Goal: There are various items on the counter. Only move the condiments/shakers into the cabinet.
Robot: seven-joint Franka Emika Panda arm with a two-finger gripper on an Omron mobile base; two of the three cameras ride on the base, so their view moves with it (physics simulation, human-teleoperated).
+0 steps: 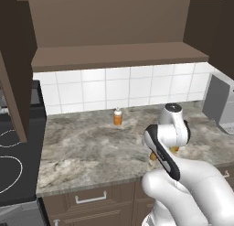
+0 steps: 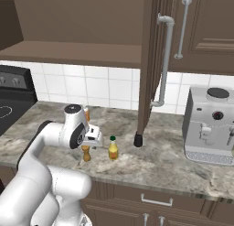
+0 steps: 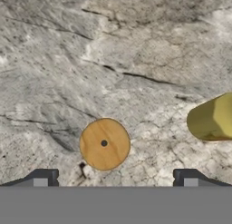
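Note:
The brown wooden shaker (image 2: pixel 86 153) stands on the marbled counter (image 2: pixel 173 161) near its front edge. My gripper (image 2: pixel 89 142) hangs straight above it, open and holding nothing. In the hand view I look down on the shaker's round top (image 3: pixel 104 143), which lies between and just ahead of my spread fingertips (image 3: pixel 43 177). The yellow squeeze bottle (image 2: pixel 113 148) with a dark green cap stands just right of the shaker and shows in the hand view (image 3: pixel 213 119) too. The black shaker (image 2: pixel 138 139) sits further right, below the open door. The cabinet shelf (image 1: pixel 119 56) is above the counter.
An orange bottle (image 1: pixel 118 116) stands near the tiled back wall. The cabinet's open door (image 2: pixel 153 60) juts out over the counter. A coffee machine (image 2: pixel 212 124) stands at the right and a black stove (image 1: pixel 13 147) at the left. Drawers with silver handles (image 1: pixel 90 198) run below.

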